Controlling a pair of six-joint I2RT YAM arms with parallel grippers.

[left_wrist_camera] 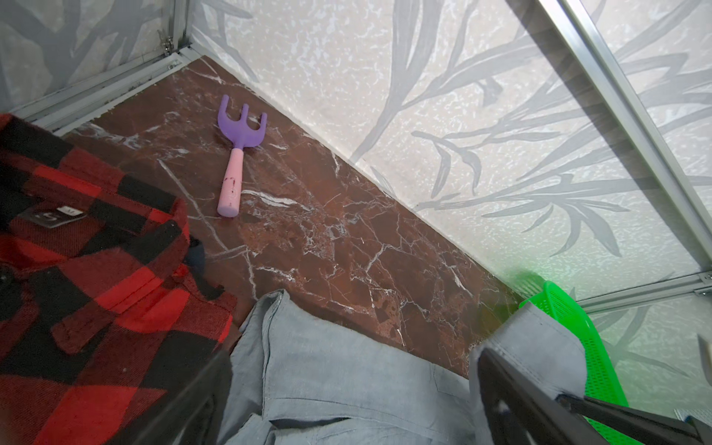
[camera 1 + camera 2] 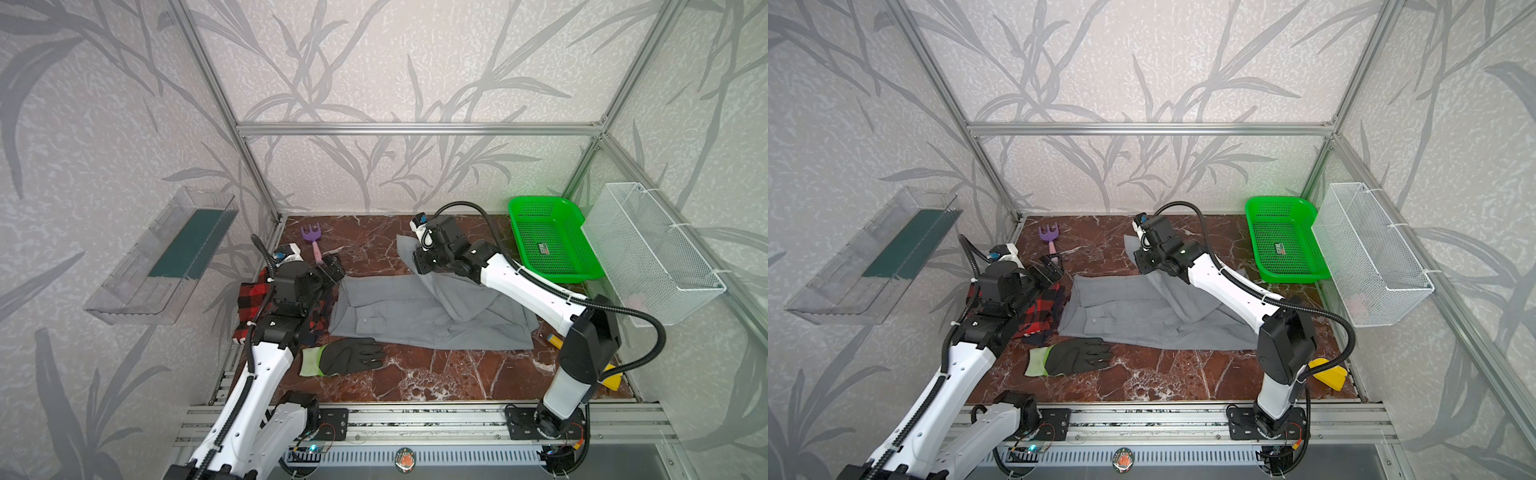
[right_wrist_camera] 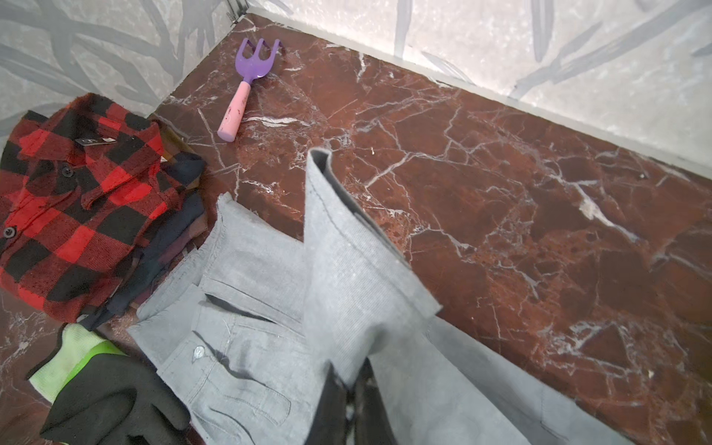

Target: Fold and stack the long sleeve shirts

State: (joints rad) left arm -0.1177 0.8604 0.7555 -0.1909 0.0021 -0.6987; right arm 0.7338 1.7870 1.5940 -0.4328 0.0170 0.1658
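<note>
The right gripper (image 3: 352, 389) is shut narrow on a sleeve of the thin, wrinkled grey cloth long-sleeve shirt (image 2: 415, 318); its fingers (image 3: 327, 404) pinch the strip low down, and the cuff end stands up beyond the fingertips, clear of the red-brown marble tabletop (image 2: 436, 374); the rest of the grey shirt lies spread flat below those fingers, its collar and buttoned front toward the left arm.

The left gripper (image 2: 332, 269) is spread wide and holds nothing; in the left wrist view its two dark fingers (image 1: 512, 389) stand well apart, with the collar end of the grey shirt lying between and beneath them; the folded red-and-black buffalo plaid flannel shirt (image 1: 96, 289) lies just outside one finger, just beside the grey shirt; past the other finger the raised grey sleeve shows, with the bright green plastic mesh basket (image 1: 578, 327) behind it.

Ahead of both pairs of fingertips a purple toy rake with a pink handle (image 1: 237, 154) lies on the marble, apart from both shirts; a black work glove with a yellow-green cuff (image 3: 108, 400) lies near the grey shirt's collar corner.
</note>
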